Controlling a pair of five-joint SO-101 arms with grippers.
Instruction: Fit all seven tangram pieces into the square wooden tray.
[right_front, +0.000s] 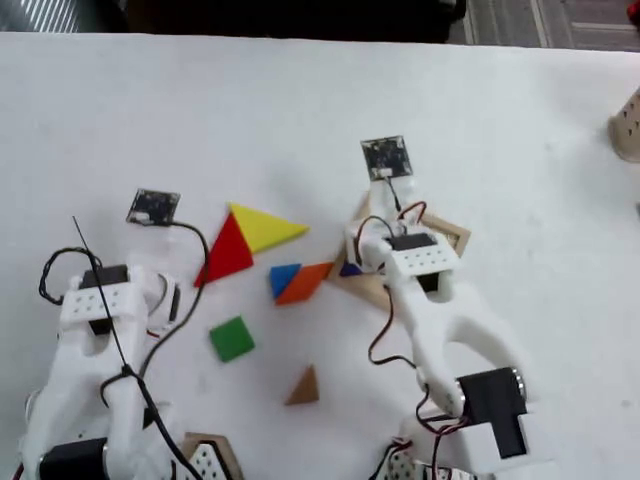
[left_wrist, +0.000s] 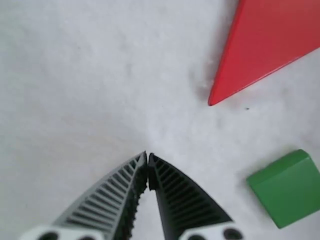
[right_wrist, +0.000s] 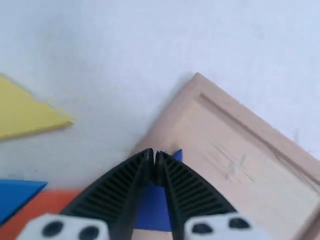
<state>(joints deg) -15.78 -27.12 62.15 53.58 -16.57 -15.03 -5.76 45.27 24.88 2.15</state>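
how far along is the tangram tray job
Barely started: no piece clearly lies seated in the wooden tray. In hand: the right gripper, fingers together, sits over a dark blue piece at the tray's edge. Left: yellow triangle, red triangle, light blue piece, orange piece, green square and brown triangle lie out on the table.

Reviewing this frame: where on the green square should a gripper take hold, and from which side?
Grip the green square across two opposite straight edges, coming straight down from above. It lies flat on the table with bare surface around every side, so its parallel edges probably offer the surest hold.
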